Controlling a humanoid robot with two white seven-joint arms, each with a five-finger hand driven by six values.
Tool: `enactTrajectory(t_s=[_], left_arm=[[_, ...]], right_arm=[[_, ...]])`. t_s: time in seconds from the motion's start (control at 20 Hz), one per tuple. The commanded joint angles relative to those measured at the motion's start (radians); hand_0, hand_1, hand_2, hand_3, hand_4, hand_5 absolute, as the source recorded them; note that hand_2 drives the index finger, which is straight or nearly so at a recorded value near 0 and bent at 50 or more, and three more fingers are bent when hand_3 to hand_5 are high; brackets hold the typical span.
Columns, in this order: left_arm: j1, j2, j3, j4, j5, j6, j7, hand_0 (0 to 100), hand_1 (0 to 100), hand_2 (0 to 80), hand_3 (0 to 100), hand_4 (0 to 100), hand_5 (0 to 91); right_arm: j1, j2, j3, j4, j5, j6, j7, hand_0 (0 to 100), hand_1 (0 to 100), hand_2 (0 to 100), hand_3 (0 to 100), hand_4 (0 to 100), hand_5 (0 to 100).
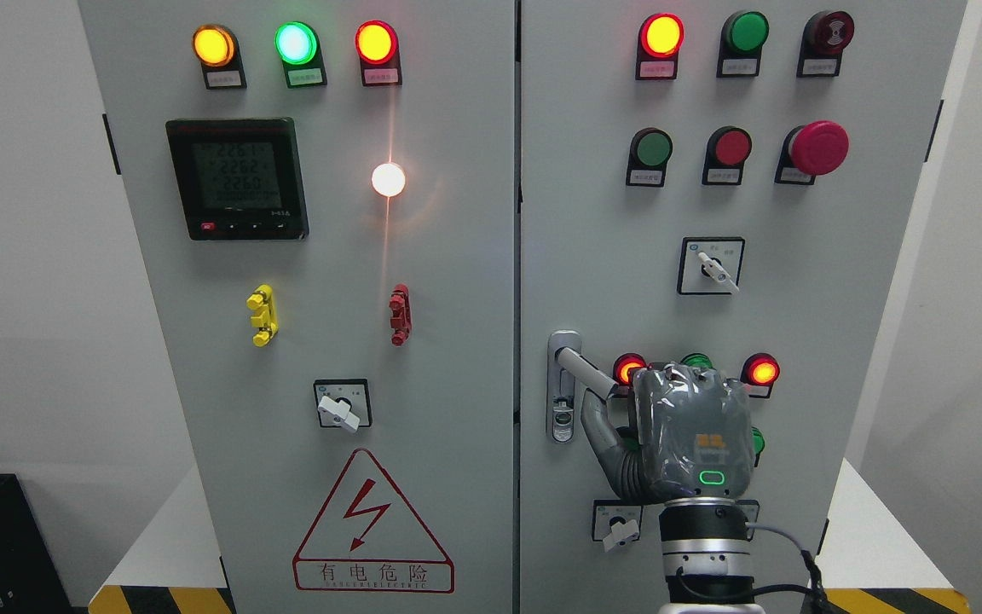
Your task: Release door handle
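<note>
So the right hand is up against the right-hand cabinet door, parked right at the door handle. The handle is the silver lever on the left edge of that door, sticking out from its lock plate and angled down to the right, straight toward the hand.

The hand is seen from its back, so most of the fingers are hidden behind the grey shell. What does show is a thumb curving up from below toward the lever, and the lever's far end shows just left of the hand. To me that reads as beside the handle, with no fingers wrapped on it. I can't see a gap anywhere between hand and lever.

So progress-wise: the letting go doesn't look quite done. The door itself looks flush with the left door, seam straight, so it seems closed, and the lever is swung off vertical.

What's left, as I judge it: clear the thumb from under the lever, then back the hand away without bumping the lit red indicator lamps just beside it.

Left arm isn't in the shot at all.
</note>
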Motion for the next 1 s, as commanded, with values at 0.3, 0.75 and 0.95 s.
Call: enactTrajectory(t_s=[0.3, 0.75, 0.95], left_arm=[[-0.001, 0.0, 0.0, 0.0, 0.0, 0.0, 0.0, 12, 56, 0.0, 0, 0, 0.0], [-0.001, 0.0, 0.0, 0.0, 0.0, 0.0, 0.0, 12, 56, 0.0, 0, 0, 0.0], [-0.001, 0.0, 0.0, 0.0, 0.0, 0.0, 0.0, 12, 56, 0.0, 0, 0, 0.0]], right_arm=[[0.0, 0.001, -0.005, -0.008, 0.0, -0.001, 0.0, 55, 38, 98, 100, 100, 100], [-0.002, 0.002, -0.005, -0.008, 0.0, -0.001, 0.0, 55, 38, 98, 100, 100, 100], [-0.003, 0.002, -0.005, -0.008, 0.0, -0.001, 0.0, 55, 38, 98, 100, 100, 100]])
